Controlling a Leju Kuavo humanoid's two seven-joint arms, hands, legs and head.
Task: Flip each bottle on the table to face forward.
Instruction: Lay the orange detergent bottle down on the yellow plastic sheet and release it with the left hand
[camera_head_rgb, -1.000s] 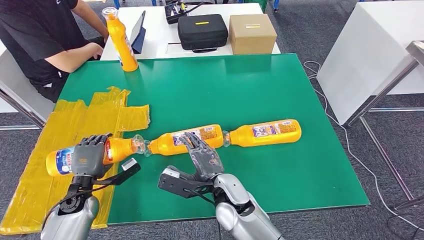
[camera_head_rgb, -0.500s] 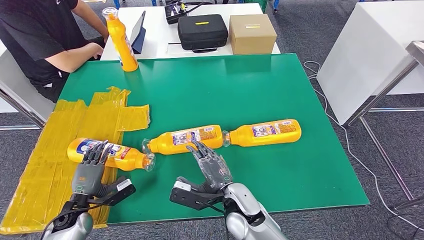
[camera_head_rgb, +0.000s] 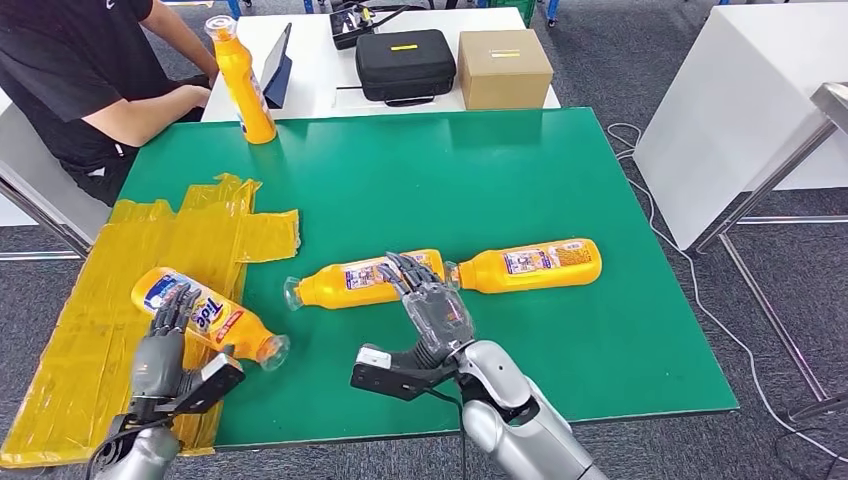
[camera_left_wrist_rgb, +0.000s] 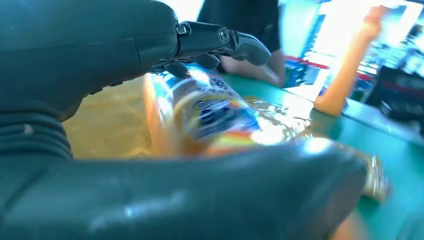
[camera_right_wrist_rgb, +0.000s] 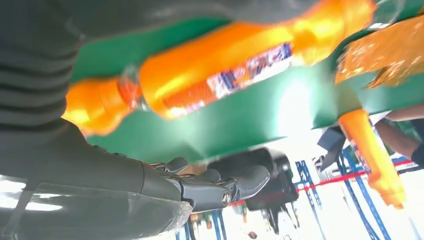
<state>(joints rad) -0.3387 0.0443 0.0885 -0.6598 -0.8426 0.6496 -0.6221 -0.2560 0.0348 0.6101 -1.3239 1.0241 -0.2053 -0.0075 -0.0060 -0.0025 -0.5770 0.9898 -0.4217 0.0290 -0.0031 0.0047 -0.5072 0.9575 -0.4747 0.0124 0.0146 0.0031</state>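
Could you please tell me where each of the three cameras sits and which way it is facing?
Head view: high on the body, looking down at the green table; both arms show.
Left wrist view: behind the left hand, facing the left bottle.
Right wrist view: behind the right hand, facing the middle bottle.
The head view also shows both bottles.

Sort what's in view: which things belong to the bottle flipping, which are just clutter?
Job: left bottle, under left hand; middle bottle, at right hand; right bottle; upright bottle.

Clutter: black case, cardboard box, tablet, yellow tape, person.
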